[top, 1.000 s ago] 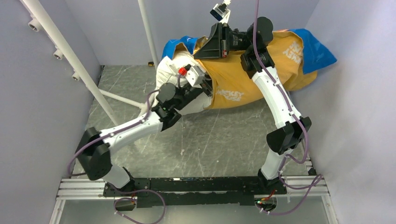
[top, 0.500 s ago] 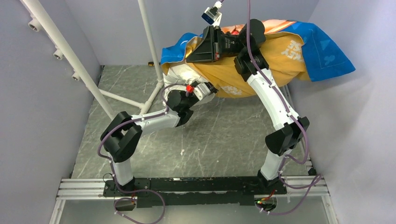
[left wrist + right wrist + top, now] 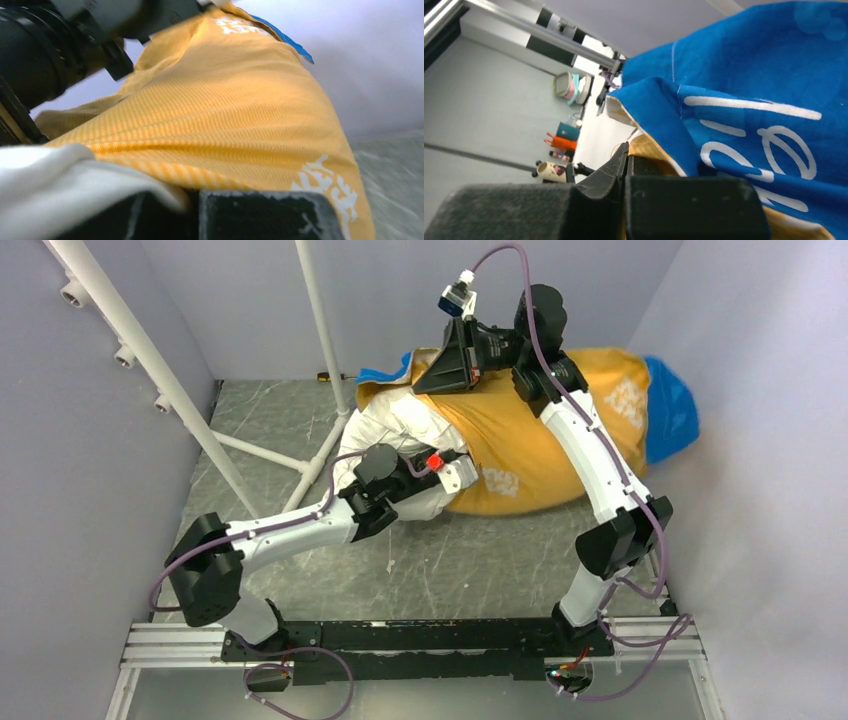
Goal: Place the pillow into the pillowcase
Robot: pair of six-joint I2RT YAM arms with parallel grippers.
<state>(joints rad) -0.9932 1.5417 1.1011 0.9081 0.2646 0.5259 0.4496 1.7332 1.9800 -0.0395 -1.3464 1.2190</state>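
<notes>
1. The left gripper [image 3: 195, 200] has its two black jaws all but closed, nipping the hem of the case's mouth right beside the one plump white stuffed pillow [image 3: 398, 422]
2. The right gripper [image 3: 626, 159] is clamped tight on the hem of the one thin fabric pillowcase [image 3: 530, 440], which is orange-yellow with white lettering on top and blue underneath; it holds the upper rim of the mouth raised
3. The pillowcase bulges with most of the pillow inside it; only one white end sticks out of the mouth, on the left
4. The filled case is held up over the far side of the grey marbled table [image 3: 450, 550], its blue closed end near the right wall
5. One upright white pole [image 3: 322, 330] stands just beside the pillow's bare end
</notes>
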